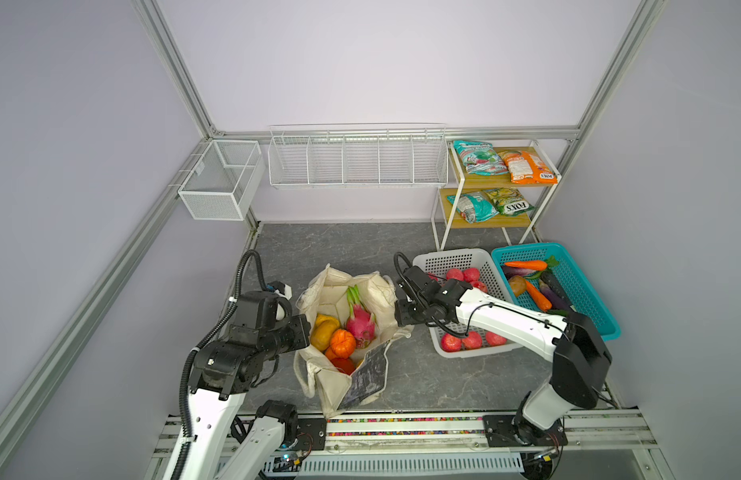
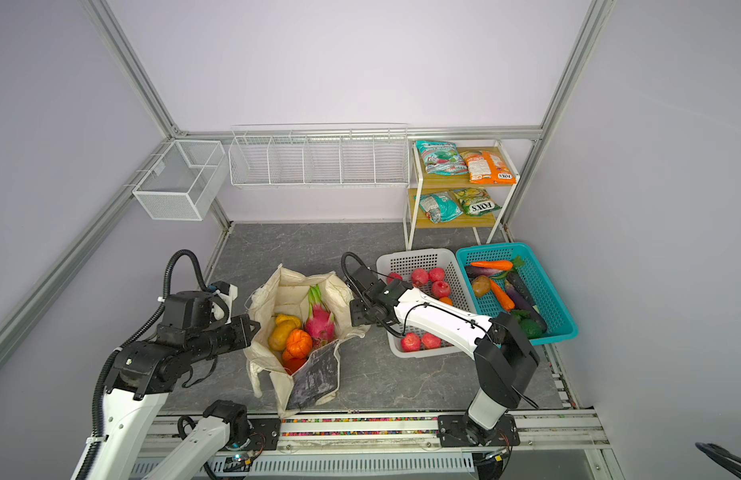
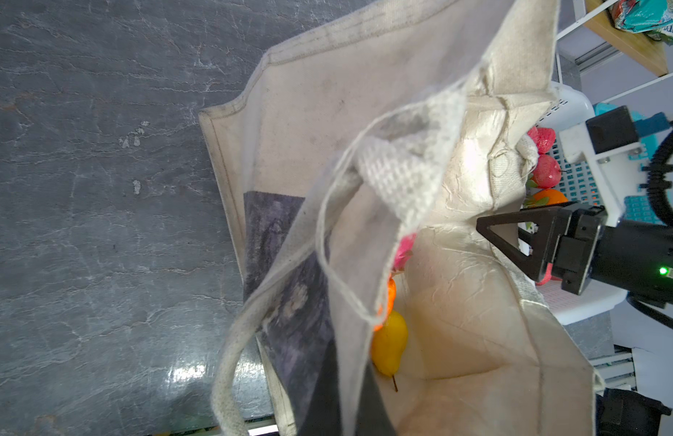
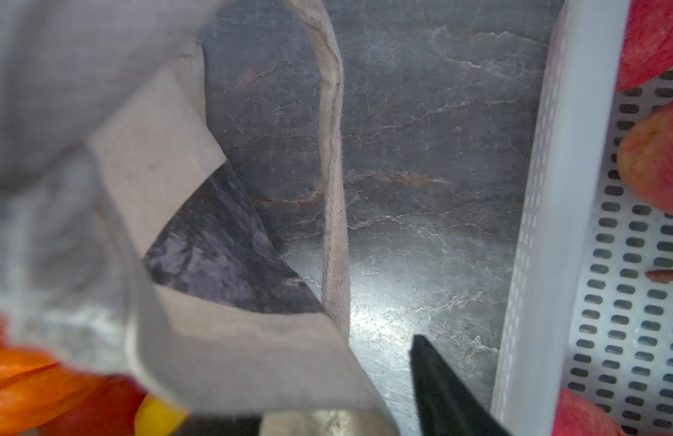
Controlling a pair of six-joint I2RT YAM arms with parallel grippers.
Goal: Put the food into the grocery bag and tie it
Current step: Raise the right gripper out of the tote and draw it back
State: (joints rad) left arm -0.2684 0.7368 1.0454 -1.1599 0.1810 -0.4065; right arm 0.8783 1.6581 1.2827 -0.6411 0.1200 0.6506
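Fruit is packed: dragon fruit point(image 1: 359, 322), orange point(image 1: 343, 343) and bumpy yellow fruit point(image 1: 322, 332) sit inside grocery bag point(image 1: 325, 386), lower middle of both top views. Left wrist view shows pear point(image 3: 389, 345) on the bag floor. Bag handles point(image 3: 225, 377) hang loose, so tying looks like what's left.

Clenched left gripper point(image 1: 306, 330) sits at the bag's left rim, apparently pinching fabric. At the right rim, right gripper point(image 1: 397, 309) shows one finger point(image 4: 440, 392) beside cloth with its mate hidden, so grip can't be told. Red-orange patch under orange is a smooth red fruit or vegetable.
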